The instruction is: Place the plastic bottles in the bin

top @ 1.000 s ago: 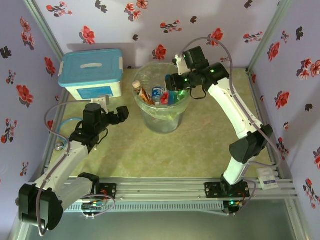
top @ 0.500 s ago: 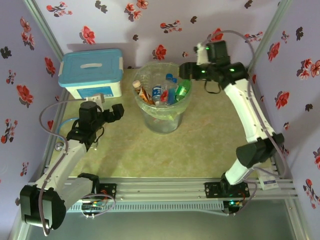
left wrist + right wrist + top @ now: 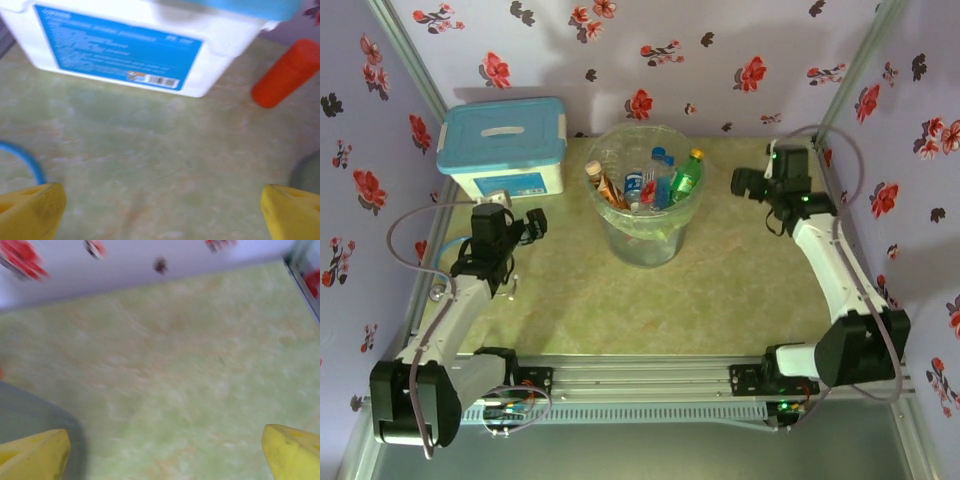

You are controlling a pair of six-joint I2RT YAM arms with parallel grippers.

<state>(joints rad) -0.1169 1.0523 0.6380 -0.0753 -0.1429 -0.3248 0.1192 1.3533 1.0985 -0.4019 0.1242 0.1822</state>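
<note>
The bin (image 3: pixel 642 245), a pale-green translucent bucket, stands at the middle back of the table. Several plastic bottles lie in it. A green one (image 3: pixel 685 178) leans on the right rim, an orange one (image 3: pixel 604 187) lies by the left rim, and clear ones with blue caps (image 3: pixel 650 182) sit between them. My right gripper (image 3: pixel 745 183) (image 3: pixel 162 452) hangs open and empty to the right of the bin, over bare table. My left gripper (image 3: pixel 534 225) (image 3: pixel 162 210) stands open and empty left of the bin. The left wrist view also has an orange bottle (image 3: pixel 287 72) at its upper right.
A white box with a blue lid (image 3: pixel 503 148) (image 3: pixel 125 45) stands at the back left, just beyond my left gripper. Flowered walls and metal posts (image 3: pixel 850 70) close in the table on three sides. A blue cable (image 3: pixel 27 162) lies at the left edge.
My right gripper has let go of the green bottle, which now rests in the bin, and has swung away to the right with its jaws open. The left arm has drawn back leftwards.
</note>
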